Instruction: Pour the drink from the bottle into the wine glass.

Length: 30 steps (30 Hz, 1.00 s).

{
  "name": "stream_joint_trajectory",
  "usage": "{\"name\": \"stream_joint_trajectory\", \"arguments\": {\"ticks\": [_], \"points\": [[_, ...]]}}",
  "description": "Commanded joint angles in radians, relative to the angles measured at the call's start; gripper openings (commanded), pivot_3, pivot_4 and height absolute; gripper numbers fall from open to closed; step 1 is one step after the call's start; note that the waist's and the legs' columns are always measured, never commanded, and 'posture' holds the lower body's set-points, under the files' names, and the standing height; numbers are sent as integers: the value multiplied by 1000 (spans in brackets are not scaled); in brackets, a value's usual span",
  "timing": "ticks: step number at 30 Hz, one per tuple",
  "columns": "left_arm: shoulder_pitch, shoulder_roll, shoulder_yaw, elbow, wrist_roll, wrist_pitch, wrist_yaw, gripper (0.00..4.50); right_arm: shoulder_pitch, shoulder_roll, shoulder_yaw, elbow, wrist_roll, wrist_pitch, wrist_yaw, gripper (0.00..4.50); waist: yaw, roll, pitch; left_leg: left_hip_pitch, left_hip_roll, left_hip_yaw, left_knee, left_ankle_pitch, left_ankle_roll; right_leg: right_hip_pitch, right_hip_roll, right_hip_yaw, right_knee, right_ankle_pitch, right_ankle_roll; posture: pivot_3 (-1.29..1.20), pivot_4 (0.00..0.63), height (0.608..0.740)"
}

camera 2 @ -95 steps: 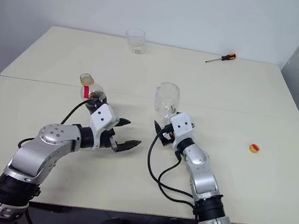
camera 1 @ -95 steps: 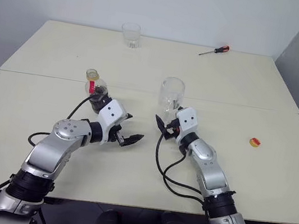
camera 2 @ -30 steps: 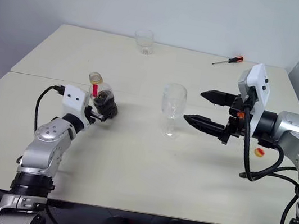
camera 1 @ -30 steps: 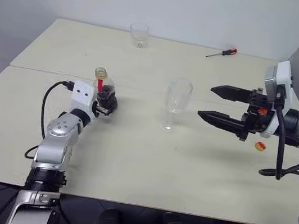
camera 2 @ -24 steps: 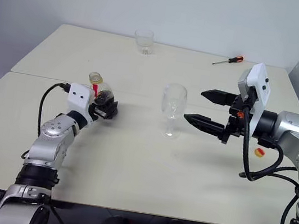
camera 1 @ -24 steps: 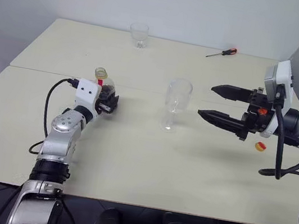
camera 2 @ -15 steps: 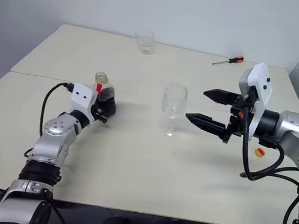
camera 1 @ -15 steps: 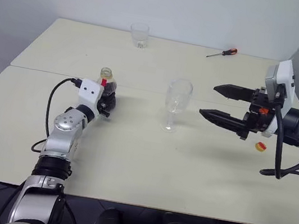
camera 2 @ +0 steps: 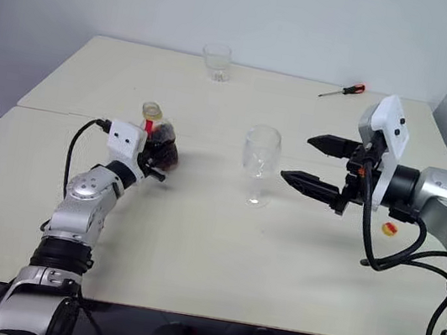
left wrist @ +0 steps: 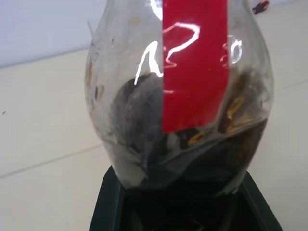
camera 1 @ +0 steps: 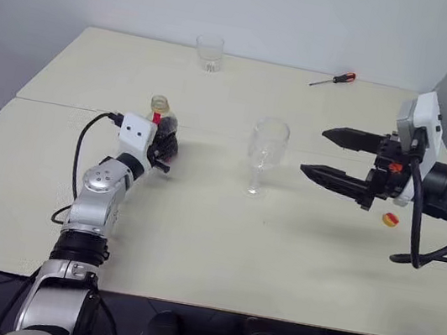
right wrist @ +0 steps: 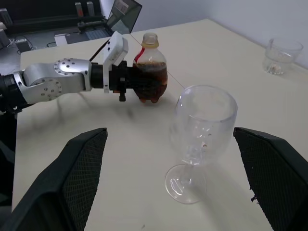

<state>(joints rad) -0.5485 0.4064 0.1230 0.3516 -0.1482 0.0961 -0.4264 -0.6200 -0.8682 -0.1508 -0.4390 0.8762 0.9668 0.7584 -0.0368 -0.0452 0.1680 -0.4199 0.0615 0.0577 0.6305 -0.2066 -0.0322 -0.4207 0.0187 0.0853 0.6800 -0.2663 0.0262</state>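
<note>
Table: cream top, a seam running across it about midway. Clear tumbler upright near the far edge, to my left of centre. Screwdriver, red handle, lies flat near the far edge on my right, well apart from the tumbler. 1 small red-and-yellow cap sits on the near half, toward my right. Laptop open beyond the table's left end.

Bright, even overhead light; soft faint shadows on the tabletop. White glare on the bottle, slightly blurred close up.
</note>
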Motion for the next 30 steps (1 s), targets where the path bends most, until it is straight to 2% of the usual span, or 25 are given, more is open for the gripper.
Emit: {"name": "stream_joint_trajectory", "arguments": {"ticks": [1,5,11,16,20,30], "points": [[-89,25,-17,-75,8,-3,-24,934,-1,-17,-61,-35,9,-20,-10,4500,2,0,0,0,0,0,0,0,0,0,0,0,0,0,0,0,150,740],[-217,29,-69,-8,44,-21,-69,934,10,-23,-74,-49,12,-17,-18,4500,6,0,0,0,-1,0,0,0,0,0,0,-3,0,0,0,0,150,740],[-365,55,-179,153,171,-157,-121,934,27,-27,-107,-87,38,0,-53,4500,4,0,0,-1,-2,0,0,0,0,0,2,-3,0,0,0,0,150,740],[-426,44,-212,270,212,-255,-133,934,44,-34,-131,-116,59,9,-81,4500,3,0,0,-1,-1,0,0,0,0,-1,4,-4,0,0,0,0,150,740],[-485,46,-279,356,311,-367,-112,934,59,-48,-151,-144,80,21,-111,4500,6,0,0,-3,-1,-1,0,0,0,-1,3,-5,0,0,0,0,150,740],[-582,24,-322,477,406,-509,-45,934,83,-51,-156,-170,111,22,-165,4500,5,0,0,-4,-1,-3,1,0,0,-2,2,-7,0,0,0,0,150,740]]}}
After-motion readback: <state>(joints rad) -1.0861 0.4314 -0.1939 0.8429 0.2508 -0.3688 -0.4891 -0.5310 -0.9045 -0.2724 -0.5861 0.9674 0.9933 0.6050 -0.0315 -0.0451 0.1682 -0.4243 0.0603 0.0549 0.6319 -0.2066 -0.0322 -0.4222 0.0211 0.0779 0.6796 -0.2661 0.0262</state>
